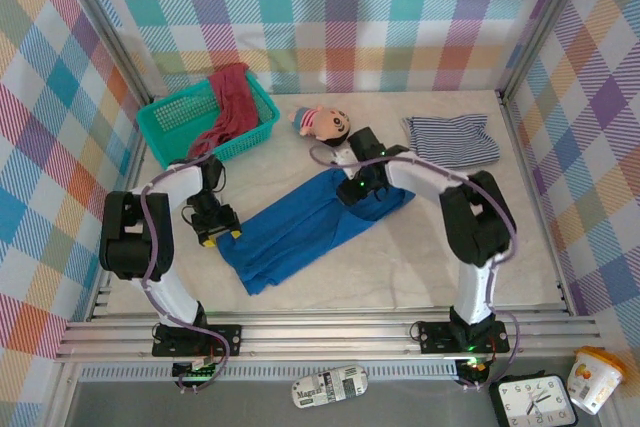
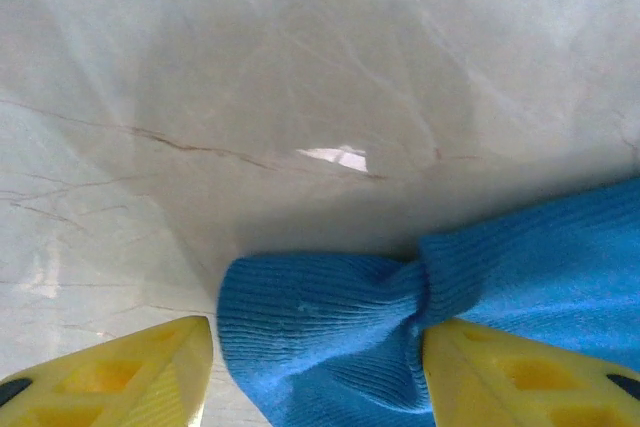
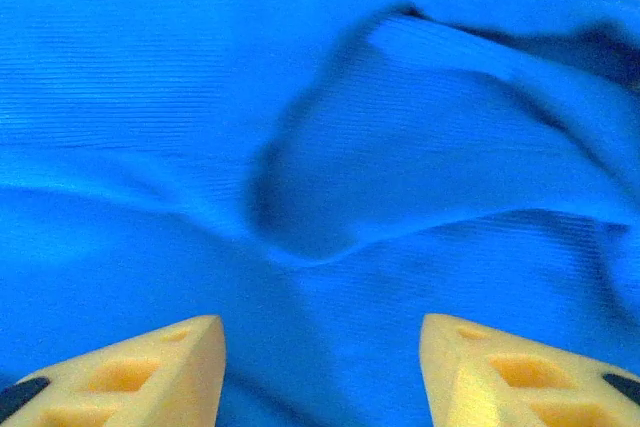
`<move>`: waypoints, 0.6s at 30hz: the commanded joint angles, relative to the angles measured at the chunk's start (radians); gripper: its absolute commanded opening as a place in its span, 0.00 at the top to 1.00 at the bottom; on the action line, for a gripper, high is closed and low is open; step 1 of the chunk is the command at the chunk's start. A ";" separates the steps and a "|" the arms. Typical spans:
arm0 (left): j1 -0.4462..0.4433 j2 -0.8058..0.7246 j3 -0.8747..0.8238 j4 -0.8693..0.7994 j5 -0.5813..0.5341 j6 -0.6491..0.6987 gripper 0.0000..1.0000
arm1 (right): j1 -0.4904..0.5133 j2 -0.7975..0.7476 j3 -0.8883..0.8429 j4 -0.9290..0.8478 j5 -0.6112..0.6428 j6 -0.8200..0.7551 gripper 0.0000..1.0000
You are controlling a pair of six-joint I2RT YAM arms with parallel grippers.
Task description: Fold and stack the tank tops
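We see the solid bright blue cloth tank top [image 1: 300, 232] spread mid-table on the pale marbled table [image 1: 480, 247], running from 7 o'clock to 1 o'clock. The left gripper [image 1: 220, 237] sits at its 9 o'clock edge, its yellow fingers [image 2: 130, 377] apart with a bunched blue hem between them. The right gripper [image 1: 356, 191] is over the 1 o'clock end, its jaws spread above rumpled cloth. The navy-and-white striped tank top [image 1: 450, 139] lies at 2 o'clock. At 10 o'clock the dark red tank top [image 1: 228, 107] drapes over the teal plastic mesh basket [image 1: 165, 137].
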 commanded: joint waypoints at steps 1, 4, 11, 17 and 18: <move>0.018 0.034 -0.014 -0.010 0.010 0.020 0.44 | 0.112 -0.113 -0.068 0.130 -0.118 0.030 0.42; 0.022 0.051 -0.016 -0.001 0.018 0.021 0.47 | 0.247 -0.138 -0.117 0.194 -0.135 0.051 0.34; 0.024 0.077 0.007 0.004 0.050 0.021 0.55 | 0.500 -0.070 -0.131 0.312 -0.150 -0.057 0.29; 0.024 0.096 0.015 -0.001 0.084 0.029 0.61 | 0.594 -0.006 -0.151 0.417 -0.199 -0.169 0.28; 0.024 0.096 0.016 -0.001 0.085 0.029 0.62 | 0.609 0.018 -0.131 0.402 -0.197 -0.195 0.28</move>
